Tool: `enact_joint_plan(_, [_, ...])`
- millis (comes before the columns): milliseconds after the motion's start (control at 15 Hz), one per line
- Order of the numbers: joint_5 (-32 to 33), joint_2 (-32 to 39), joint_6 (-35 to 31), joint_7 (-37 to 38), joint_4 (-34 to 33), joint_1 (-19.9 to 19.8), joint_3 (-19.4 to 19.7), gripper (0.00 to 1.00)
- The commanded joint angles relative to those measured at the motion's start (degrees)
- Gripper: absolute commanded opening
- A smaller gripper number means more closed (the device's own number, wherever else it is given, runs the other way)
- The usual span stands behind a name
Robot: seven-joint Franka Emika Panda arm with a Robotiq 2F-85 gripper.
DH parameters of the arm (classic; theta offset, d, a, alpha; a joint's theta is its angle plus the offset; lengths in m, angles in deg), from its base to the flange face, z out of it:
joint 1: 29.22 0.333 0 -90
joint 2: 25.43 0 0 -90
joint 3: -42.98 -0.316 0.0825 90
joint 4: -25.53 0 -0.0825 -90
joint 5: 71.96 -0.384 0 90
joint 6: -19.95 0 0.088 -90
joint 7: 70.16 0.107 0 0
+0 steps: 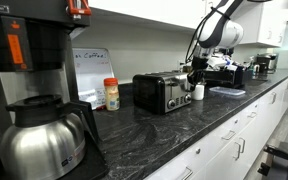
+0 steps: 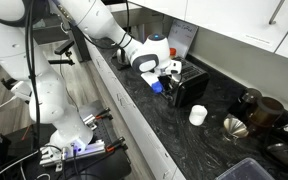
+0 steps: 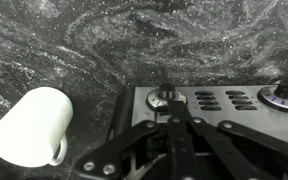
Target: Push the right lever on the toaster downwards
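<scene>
We judge the toaster [image 1: 162,93] to be rigid and fairly heavy, but its black sides are slick and it could skate on the polished counter [image 1: 184,135] if pushed sideways. The force should go straight down. The place to press is the top of the lever [image 3: 164,98] on the control end. It probably resists with a spring, then latches. There is nothing to grasp here, only a small tab to bear on.

The toaster is wide and boxy, with black sides and a brushed-steel control end. Its end panel carries rows of small buttons and a round dial.

The gripper [image 3: 179,122] hangs just above that control end. Its jaws look drawn together and hold nothing. A white mug [image 3: 29,125] stands just beside the same end. The coffee maker [image 1: 29,60] stands well apart, beyond the toaster's far end.
</scene>
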Motion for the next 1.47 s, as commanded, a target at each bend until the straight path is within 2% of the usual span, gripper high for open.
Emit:
enact_joint_plan(0, [0.98,2.17,-0.83,-0.58,-0.48,-0.74,0.64,0.00])
enact_joint_plan(533, [6.01,-2.28,10.74,5.47,-7.82,-0.11,-0.18,0.00])
enact_joint_plan(933, [6.13,-5.14,19.83,6.74,-13.16,0.34,-0.84,0.00])
enact_joint_plan(1400, [4.57,-10.99,37.42,4.73,-18.10,1.33,-0.91,0.00])
